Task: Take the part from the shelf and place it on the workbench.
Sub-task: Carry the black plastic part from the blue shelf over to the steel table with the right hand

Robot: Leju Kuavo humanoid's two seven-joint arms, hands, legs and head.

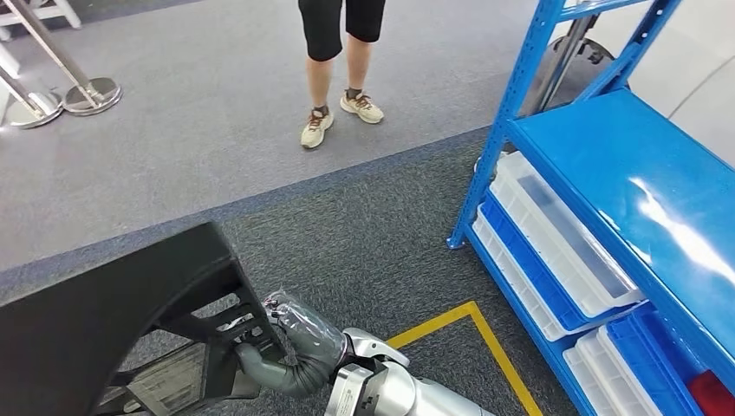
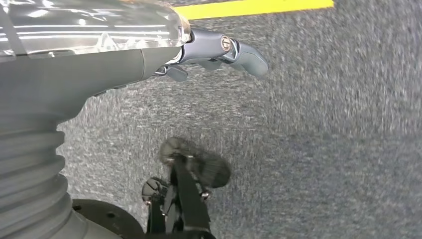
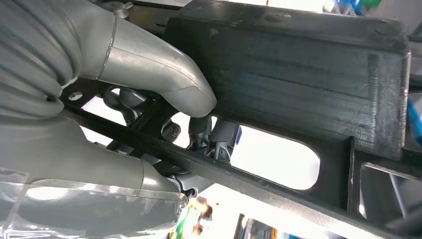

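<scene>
A large black plastic part (image 1: pixel 104 312) with ribs and cut-outs fills the lower left of the head view, held above the carpet. My right hand (image 1: pixel 286 334) grips its ribbed edge; in the right wrist view the thumb (image 3: pixel 169 74) presses on the black frame (image 3: pixel 308 74) and the fingers hook through an opening. My left hand (image 2: pixel 219 52) hangs over the grey carpet with its fingers loosely stretched and nothing in them.
A blue metal shelf (image 1: pixel 624 165) stands at the right, with white and blue bins (image 1: pixel 555 243) on its lower level. A person (image 1: pixel 338 69) stands ahead on the lighter carpet. Yellow floor tape (image 1: pixel 472 325) runs beside me. Stanchion bases (image 1: pixel 87 94) sit far left.
</scene>
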